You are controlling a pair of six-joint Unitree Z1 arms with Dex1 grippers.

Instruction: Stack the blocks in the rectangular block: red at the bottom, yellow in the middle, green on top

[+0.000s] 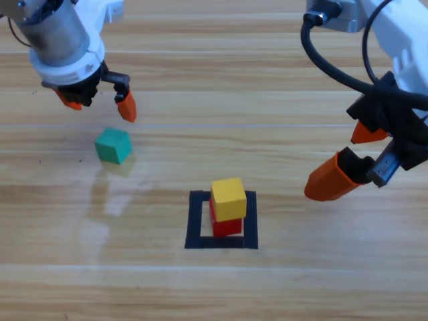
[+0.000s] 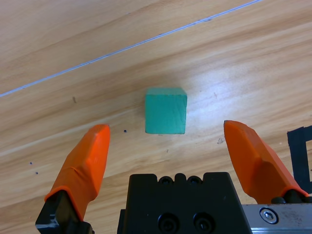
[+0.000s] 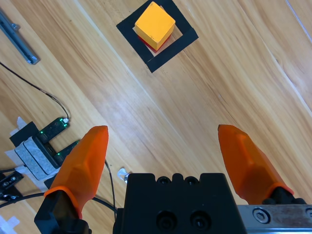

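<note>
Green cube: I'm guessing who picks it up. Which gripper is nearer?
Left. The left gripper hovers open just beyond the green cube; the right gripper waits across the table, past the stack.

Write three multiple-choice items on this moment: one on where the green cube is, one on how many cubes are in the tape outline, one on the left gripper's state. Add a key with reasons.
1. Where is the green cube?
A. On the yellow cube
B. On bare wood, left of the black tape outline
C. In the right gripper

2. How many cubes stand in the outline?
A. None
B. Three
C. Two

3. The left gripper is:
A. Open, holding nothing
B. Shut on the green cube
C. Shut on the red cube

Key: B, it sits alone on the table; C, yellow cube on red cube; A, jaws spread with the green cube lying ahead of them.
</note>
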